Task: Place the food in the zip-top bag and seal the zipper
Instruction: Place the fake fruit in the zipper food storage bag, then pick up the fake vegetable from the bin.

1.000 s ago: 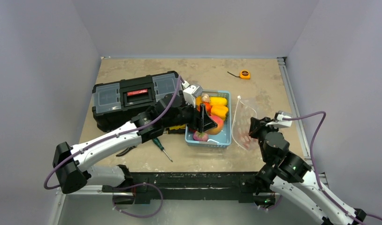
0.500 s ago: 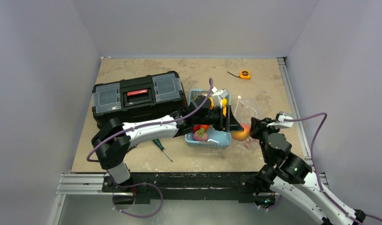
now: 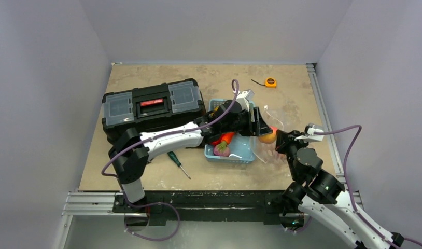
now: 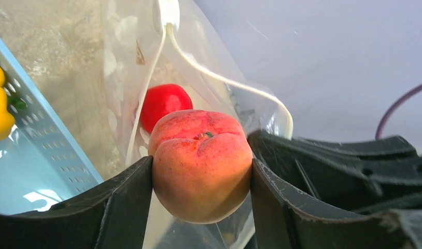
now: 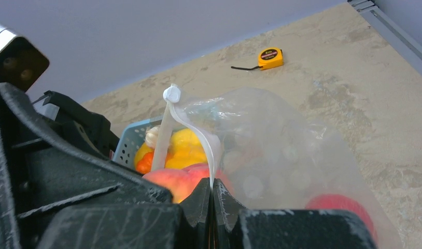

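1. Black toolbox (image 3: pixel 152 106), well apart to the left of my left pincer (image 4: pixel 201 174). Its red label is too small to read.
2. Light blue basket (image 3: pixel 232 160), just beside that pincer.
3. Zip-top bag (image 4: pixel 121 67), mouth open right ahead of it, a red piece (image 4: pixel 165 104) inside. My right pincer (image 5: pixel 213 191) is pressed together on the zipper (image 5: pixel 193 124).
4. Peach (image 4: pixel 201 163), pinched in my left pincer at the bag's mouth.
5. Yellow tape measure (image 5: pixel 270 57), far beyond my right pincer, its writing illegible.
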Tool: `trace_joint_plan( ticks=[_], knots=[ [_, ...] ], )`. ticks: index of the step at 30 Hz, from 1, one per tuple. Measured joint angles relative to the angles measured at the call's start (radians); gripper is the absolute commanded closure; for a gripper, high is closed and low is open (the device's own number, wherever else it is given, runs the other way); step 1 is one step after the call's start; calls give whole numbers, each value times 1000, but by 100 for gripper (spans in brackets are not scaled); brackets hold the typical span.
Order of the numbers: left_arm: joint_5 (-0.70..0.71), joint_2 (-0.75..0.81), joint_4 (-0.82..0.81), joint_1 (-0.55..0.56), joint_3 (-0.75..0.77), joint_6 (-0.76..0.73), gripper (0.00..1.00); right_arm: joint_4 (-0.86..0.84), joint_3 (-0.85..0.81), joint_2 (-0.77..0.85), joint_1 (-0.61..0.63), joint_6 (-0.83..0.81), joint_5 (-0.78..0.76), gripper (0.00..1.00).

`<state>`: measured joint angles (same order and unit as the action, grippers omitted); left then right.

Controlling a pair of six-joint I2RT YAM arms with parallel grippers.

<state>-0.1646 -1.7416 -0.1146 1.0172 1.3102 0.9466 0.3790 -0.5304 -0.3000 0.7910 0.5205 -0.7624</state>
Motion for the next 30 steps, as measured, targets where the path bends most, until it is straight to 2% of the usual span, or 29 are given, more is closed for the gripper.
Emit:
trace_joint_plan(
  ticks=[3,7,10,12,21,30],
  knots=[
    [36,-45,33,0,60,-8,33,-2,0,0,0,-1,5,100],
    [69,-102,51,-3,134,-30,24,-2,0,0,0,-2,7,100],
    [90,-116,72,-4,164,-50,11,-2,1,0,0,-2,12,100],
    [101,-115,81,-5,167,-59,8,-3,2,0,0,-2,16,100],
    [118,-70,136,-14,143,-97,6,-2,6,-1,0,-5,21,100],
    [137,241,201,-16,-55,-192,6,-3,6,-24,0,-2,10,100]
  ],
)
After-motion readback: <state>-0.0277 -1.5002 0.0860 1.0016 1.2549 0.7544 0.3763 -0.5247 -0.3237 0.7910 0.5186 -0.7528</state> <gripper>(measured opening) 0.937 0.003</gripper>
